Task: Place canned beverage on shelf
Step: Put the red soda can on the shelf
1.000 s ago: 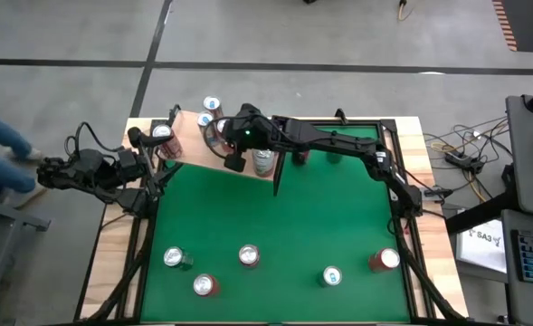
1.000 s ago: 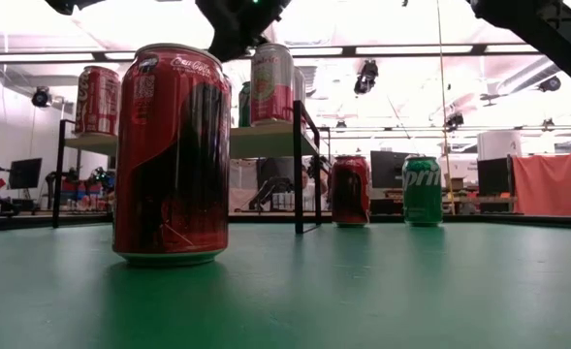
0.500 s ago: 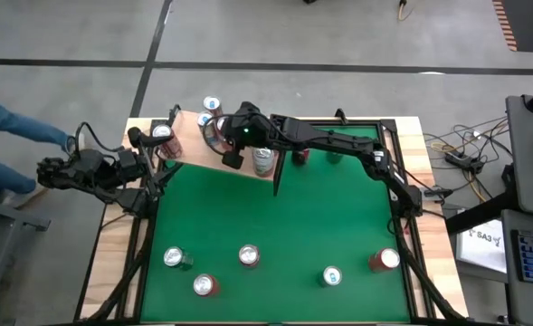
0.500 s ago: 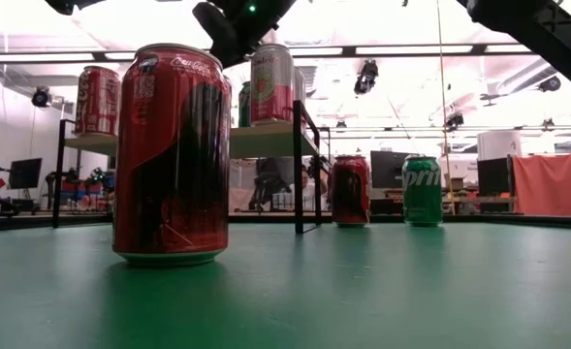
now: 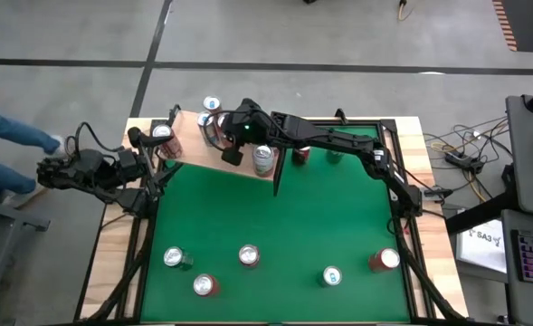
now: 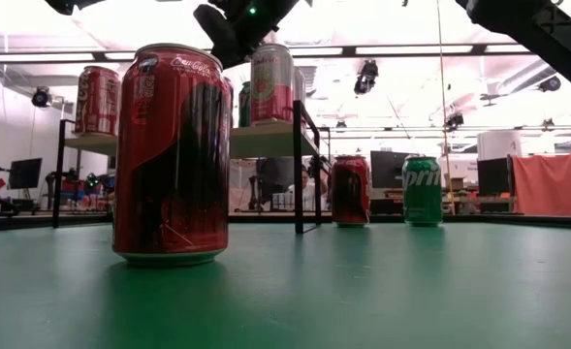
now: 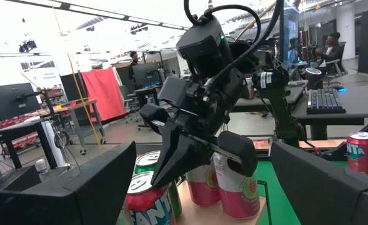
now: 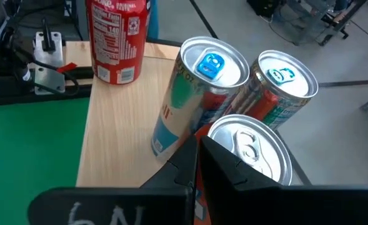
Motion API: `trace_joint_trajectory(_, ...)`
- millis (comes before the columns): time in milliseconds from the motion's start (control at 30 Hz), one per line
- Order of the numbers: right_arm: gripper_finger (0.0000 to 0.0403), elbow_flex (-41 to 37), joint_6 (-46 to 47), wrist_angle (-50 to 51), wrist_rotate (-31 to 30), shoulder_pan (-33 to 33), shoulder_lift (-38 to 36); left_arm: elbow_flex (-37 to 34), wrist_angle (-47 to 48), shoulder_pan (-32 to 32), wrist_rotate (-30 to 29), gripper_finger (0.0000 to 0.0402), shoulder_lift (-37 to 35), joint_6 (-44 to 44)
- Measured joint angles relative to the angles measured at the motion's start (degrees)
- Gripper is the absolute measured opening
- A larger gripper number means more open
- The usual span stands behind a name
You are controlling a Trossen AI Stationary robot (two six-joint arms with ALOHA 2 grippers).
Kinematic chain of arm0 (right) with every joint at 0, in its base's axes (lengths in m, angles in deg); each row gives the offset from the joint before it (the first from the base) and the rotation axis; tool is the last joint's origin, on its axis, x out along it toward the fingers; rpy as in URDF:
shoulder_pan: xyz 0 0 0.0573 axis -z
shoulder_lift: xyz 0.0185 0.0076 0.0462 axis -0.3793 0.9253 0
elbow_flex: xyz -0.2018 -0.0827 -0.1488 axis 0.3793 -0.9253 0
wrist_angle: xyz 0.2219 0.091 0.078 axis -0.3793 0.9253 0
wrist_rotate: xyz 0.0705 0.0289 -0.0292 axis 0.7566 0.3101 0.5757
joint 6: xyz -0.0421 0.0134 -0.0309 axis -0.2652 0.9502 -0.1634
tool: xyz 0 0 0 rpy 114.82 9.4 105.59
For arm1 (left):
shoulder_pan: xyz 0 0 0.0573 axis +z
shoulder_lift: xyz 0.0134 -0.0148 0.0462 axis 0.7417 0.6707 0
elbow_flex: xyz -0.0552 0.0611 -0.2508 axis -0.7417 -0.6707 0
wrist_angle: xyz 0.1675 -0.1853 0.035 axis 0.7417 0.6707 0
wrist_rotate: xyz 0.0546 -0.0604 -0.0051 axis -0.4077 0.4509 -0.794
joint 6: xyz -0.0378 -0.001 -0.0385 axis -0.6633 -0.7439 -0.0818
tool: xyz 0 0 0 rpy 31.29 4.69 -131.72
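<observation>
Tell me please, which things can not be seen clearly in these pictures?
- Shelf top, low view: seen edge-on, and the big red can hides part of it.
- Cans on the shelf, high view: the right pincer and its arm cover some, so no exact count.
- Table cans, high view: labels too small to read.
- Left pincer, left wrist view: rear parts of the fingers cut off by the edge.

Glossy metal cans [image 8: 203, 100] stand on the shelf [image 8: 115, 134] of smooth pale wood, beside seemingly matt green felt [image 5: 284, 226].
</observation>
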State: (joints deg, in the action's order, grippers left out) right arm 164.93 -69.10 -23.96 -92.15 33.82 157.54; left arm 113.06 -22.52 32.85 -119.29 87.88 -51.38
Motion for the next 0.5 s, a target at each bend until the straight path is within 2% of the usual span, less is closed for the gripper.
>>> trace_joint_trajectory(500, 0.0009, 0.04, 5.37, 0.63, 0.05, -1.45, -2.92, 0.0, 0.75, 0.0, 0.01, 0.0355, 0.01, -1.03)
